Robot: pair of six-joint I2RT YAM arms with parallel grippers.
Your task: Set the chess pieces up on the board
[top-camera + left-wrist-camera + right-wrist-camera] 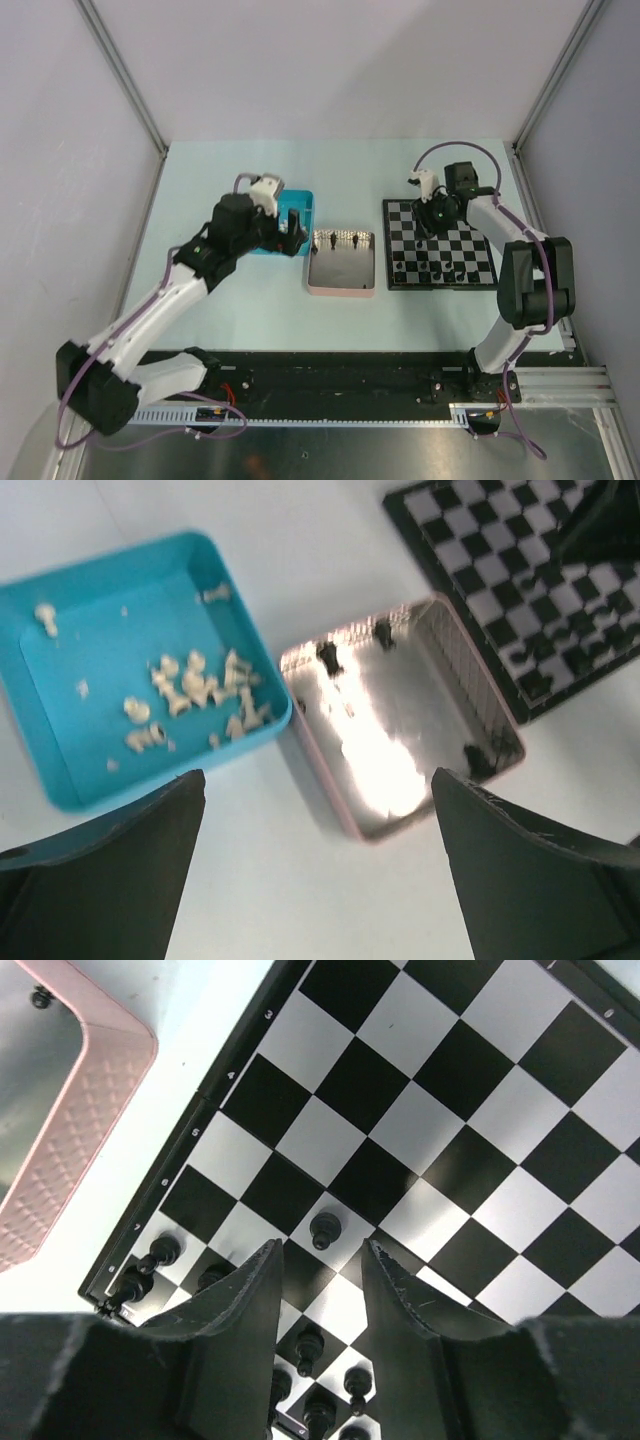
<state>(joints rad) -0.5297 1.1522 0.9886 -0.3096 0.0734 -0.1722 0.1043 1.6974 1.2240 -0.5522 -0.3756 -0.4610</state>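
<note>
Left jaws wide apart over blue tray (90, 640), pink tray (400, 730); right jaws slightly apart, black pawn (325, 1228) just beyond tips.

The left arm (170, 290) is reaching forward and to the right, its left gripper (318, 776) pointing more sideways than down with fingers spread wide. The right arm (535, 270) is bending sharply at the elbow, its right gripper (318, 1245) hanging low with fingers narrowly apart.

Black-and-grey chequered board (475, 245), blue tray (100, 640), pink tray (340, 289).
</note>
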